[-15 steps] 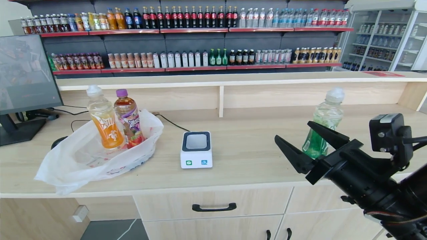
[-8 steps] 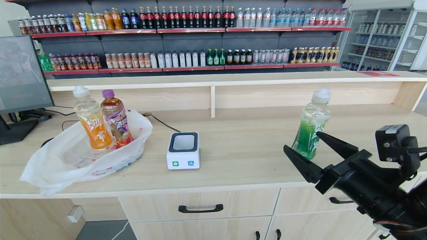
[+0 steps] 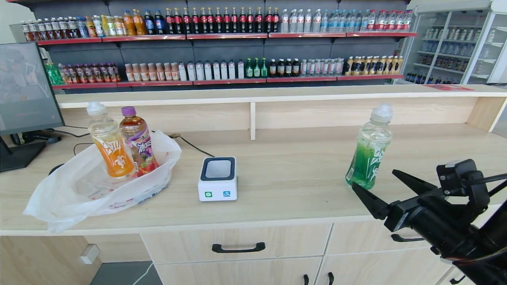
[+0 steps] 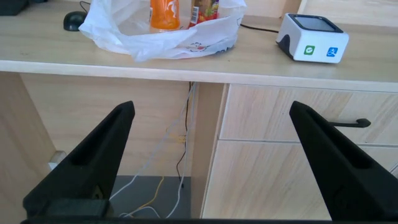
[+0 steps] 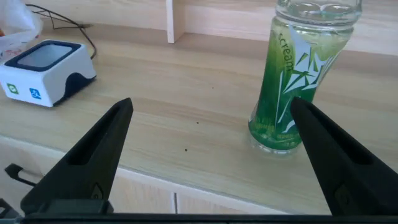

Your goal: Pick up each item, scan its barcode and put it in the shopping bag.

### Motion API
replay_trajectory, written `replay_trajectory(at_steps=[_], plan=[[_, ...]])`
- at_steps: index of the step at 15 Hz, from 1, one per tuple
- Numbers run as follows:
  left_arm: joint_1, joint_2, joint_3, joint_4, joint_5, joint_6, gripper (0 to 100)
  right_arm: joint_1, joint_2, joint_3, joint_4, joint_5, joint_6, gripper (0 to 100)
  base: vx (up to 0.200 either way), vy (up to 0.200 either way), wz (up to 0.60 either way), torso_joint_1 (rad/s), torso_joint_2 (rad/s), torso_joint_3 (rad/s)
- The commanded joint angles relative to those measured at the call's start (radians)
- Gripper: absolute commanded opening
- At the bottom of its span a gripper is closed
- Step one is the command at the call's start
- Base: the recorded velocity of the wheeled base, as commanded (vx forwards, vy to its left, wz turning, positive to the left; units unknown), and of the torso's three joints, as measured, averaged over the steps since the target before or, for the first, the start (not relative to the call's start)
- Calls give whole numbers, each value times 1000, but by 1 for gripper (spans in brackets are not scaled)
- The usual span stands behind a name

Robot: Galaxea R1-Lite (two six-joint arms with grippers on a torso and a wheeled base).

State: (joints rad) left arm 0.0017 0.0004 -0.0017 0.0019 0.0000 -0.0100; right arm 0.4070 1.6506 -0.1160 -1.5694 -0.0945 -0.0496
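Right jaws have sunk lower, spread before green-labelled bottle (image 3: 368,158).

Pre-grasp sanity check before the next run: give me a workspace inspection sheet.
Surface: wooden counter, drawers below.
Job's things: green bottle upright on counter; orange bottle and purple-capped bottle upright in shopping bag; scanner between bag and green bottle.
Clutter: monitor, mouse beside bag.
Tools: right tool open, short of green bottle; left tool open, below counter edge.
Cables: black cable behind scanner; loose cables under counter.
Surroundings: shelves of bottled drinks, glass-door fridge.
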Motion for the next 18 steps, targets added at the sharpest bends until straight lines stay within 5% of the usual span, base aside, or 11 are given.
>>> replay_trajectory(at_steps=[1,9,18], plan=[[0,0,0,0,0,-1,100,-47,74,-27,-1,2,-3,100,0,0,0,0,0,0],[0,0,0,1,0,-2,100,-336,222,-166,-1,272,-99,100,0,0,0,0,0,0],[0,0,0,1,0,-2,100,-346,345,-375,-1,298,-107,100,0,0,0,0,0,0]])
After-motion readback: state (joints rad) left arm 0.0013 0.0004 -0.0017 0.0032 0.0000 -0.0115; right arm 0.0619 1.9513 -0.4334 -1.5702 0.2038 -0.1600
